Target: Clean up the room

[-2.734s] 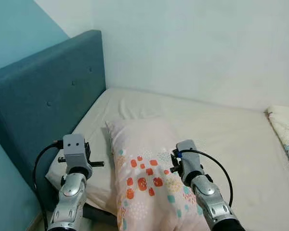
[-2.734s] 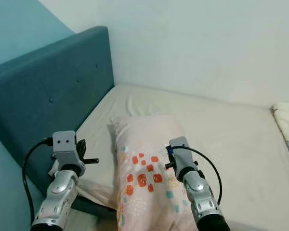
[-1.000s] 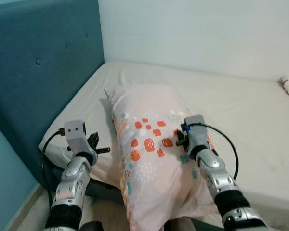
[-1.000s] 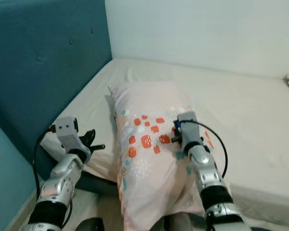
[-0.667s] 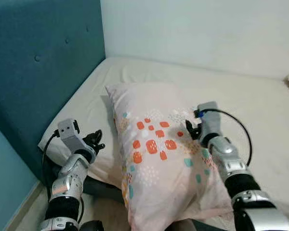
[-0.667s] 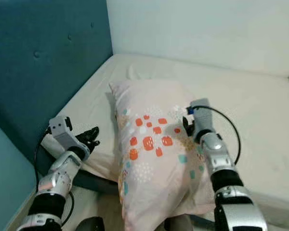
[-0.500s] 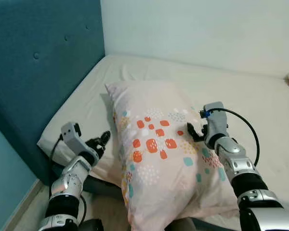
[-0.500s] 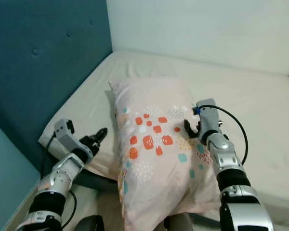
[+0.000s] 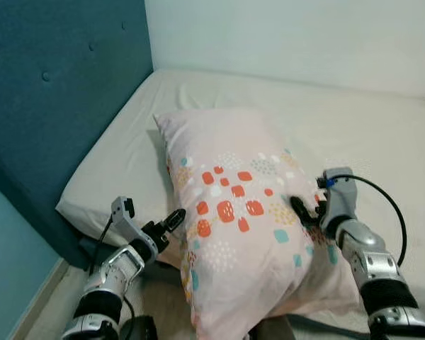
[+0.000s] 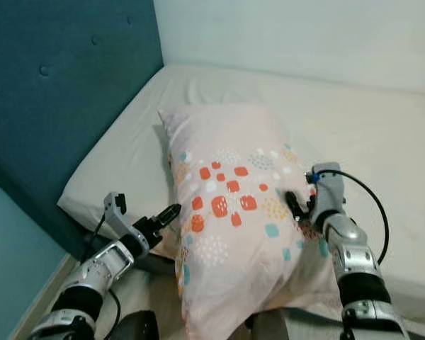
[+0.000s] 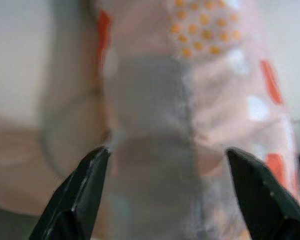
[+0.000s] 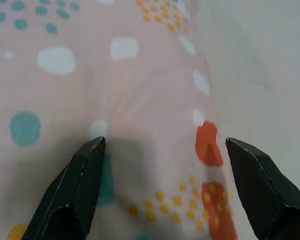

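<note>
Here a pink patterned pillow (image 9: 237,212) lies lengthwise on the bare mattress (image 9: 382,142), its far end pointing toward the wall and its near end hanging over the mattress edge toward the robot. The teal padded headboard (image 9: 57,92) stands well to the left of it. The left gripper (image 9: 171,219) reaches in low against the pillow's left side near the overhanging end; in its wrist view the two black fingers (image 11: 77,195) are spread wide with fabric between them, clamped on nothing. The right gripper (image 9: 301,210) rests on the pillow's right flank, its fingers (image 12: 82,187) likewise set wide apart over the printed cloth and holding nothing.

The pillow looks soft and slack, so the main risk, as I judge it, is that the near end slides off the mattress edge if either arm nudges it outward before both sides are gripped. A pinch that catches only loose pillowcase could also let the filling sag and pull free on a lift, and uneven pressure from the two sides might twist the pillow.
</note>
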Robot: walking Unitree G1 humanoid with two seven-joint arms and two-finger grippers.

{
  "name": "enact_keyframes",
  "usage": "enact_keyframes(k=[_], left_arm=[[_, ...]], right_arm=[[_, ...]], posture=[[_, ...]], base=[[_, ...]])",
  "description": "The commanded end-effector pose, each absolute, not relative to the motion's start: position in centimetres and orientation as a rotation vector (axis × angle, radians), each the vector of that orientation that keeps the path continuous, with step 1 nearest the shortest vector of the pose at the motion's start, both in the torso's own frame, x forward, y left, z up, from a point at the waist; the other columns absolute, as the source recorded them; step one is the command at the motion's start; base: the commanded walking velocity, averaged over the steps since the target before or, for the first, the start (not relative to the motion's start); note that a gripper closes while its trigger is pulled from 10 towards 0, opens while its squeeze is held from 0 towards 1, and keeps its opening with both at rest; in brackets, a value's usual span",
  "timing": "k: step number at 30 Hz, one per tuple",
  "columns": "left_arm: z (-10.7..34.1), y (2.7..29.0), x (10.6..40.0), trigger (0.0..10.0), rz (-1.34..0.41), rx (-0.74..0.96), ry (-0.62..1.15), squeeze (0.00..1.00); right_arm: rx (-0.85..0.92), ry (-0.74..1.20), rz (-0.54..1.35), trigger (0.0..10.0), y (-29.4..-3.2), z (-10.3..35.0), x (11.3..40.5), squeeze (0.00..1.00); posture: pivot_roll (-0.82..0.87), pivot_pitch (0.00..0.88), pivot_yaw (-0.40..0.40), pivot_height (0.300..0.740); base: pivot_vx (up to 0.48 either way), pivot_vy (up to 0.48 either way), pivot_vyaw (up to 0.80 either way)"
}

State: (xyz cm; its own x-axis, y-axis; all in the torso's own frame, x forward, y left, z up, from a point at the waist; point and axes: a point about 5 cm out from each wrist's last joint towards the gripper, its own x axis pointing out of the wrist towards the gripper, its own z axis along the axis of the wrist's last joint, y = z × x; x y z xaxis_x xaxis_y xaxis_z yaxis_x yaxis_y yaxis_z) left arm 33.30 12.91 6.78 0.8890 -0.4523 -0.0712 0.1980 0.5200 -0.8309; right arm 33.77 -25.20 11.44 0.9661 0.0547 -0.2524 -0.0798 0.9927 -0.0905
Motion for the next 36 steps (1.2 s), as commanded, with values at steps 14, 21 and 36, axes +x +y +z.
enact_keyframes(k=[14, 21, 36], left_arm=[[8.1, 7.7, 32.8, 10.0, -0.700, -0.986, 0.340, 1.00], [4.5, 7.3, 30.8, 10.0, -0.712, -0.576, 0.456, 1.00], [3.6, 7.7, 30.8, 10.0, -0.647, -0.533, 0.495, 0.00]], right_arm=[[-0.048, 0.354, 0.153, 10.0, -22.2, 8.8, 32.6, 1.00], [-0.037, 0.349, 0.182, 10.0, -21.2, 8.8, 32.3, 1.00], [-0.036, 0.343, 0.199, 10.0, -20.9, 9.0, 32.3, 1.00]], posture=[[-0.05, 0.177, -0.003, 0.580], [-0.06, 0.182, -0.001, 0.580], [-0.07, 0.169, -0.006, 0.580]], base=[[0.000, 0.000, 0.00], [0.000, 0.000, 0.00], [0.000, 0.000, 0.00]])
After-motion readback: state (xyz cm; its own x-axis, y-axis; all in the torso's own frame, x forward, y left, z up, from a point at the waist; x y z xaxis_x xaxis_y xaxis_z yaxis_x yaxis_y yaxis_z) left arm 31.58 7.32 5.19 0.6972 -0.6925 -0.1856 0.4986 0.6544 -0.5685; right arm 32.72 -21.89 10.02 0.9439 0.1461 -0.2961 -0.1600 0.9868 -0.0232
